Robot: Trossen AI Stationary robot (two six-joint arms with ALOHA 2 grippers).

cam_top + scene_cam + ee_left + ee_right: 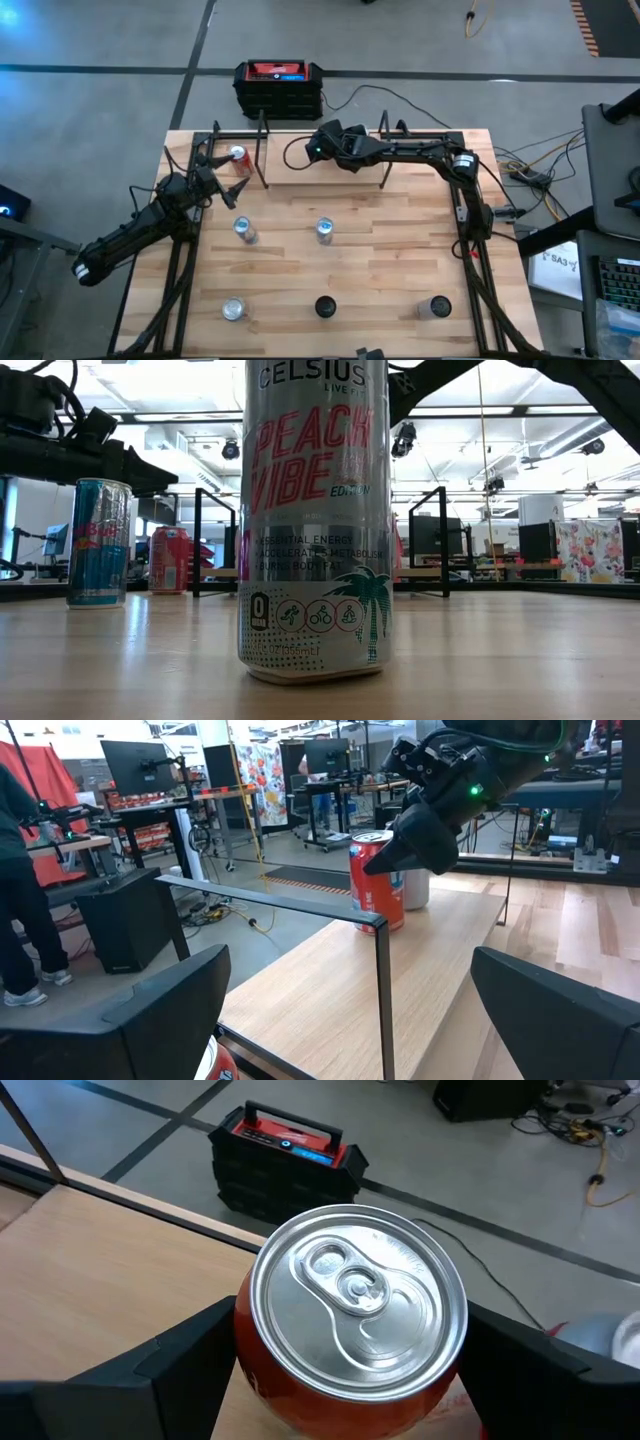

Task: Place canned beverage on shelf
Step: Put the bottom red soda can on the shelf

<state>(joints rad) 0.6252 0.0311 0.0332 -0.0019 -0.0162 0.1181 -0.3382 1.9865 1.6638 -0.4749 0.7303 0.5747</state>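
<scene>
The can (355, 1320) is being kept upright between the right jaws, with one jaw on each side, so that it is being set down standing and is not being tipped. It seems to be resting on the shelf (300, 172), right under these jaws. The jaws are being held close against its sides. Whether it is being squeezed or let go cannot be told. The left jaws are being held wide open with nothing in them, well apart from the can, so that the right arm is being left room.
</scene>
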